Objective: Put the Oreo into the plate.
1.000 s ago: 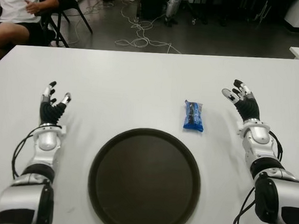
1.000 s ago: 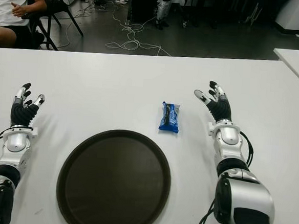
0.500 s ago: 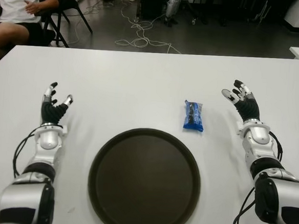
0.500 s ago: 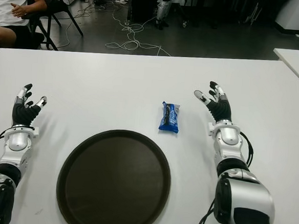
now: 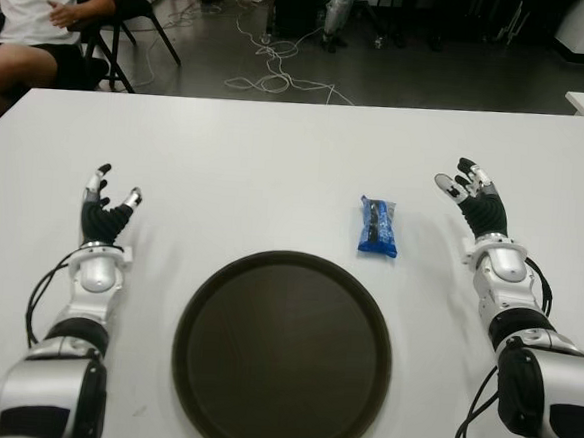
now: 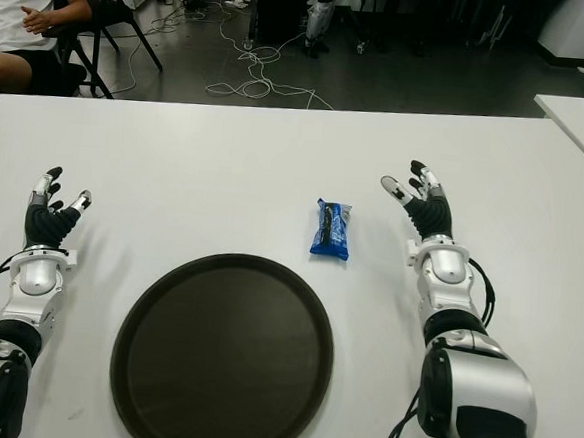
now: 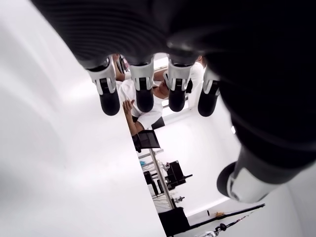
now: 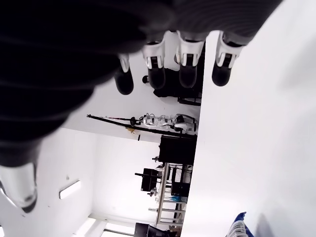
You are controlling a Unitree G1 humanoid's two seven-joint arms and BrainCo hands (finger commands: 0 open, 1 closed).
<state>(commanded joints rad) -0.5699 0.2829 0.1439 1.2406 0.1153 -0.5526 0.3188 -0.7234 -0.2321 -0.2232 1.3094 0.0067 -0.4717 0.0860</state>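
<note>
Blue rectangular Oreo packet [image 5: 379, 226], flat on white table [image 5: 276, 158], outside round dark brown plate [image 5: 282, 354].
Lying just beyond plate's far-right rim, apart from it; bare tabletop on every side. Right hand [image 5: 478, 204] to packet's right, well apart, fingers [image 8: 190, 54] spread, holding nothing. Left hand [image 5: 103, 216] left of plate, fingers [image 7: 144, 91] extended, empty. Seated person [image 5: 36, 11] past far-left table edge. Against half a second ago: packet and plate unmoved, both hands nearly unchanged.
</note>
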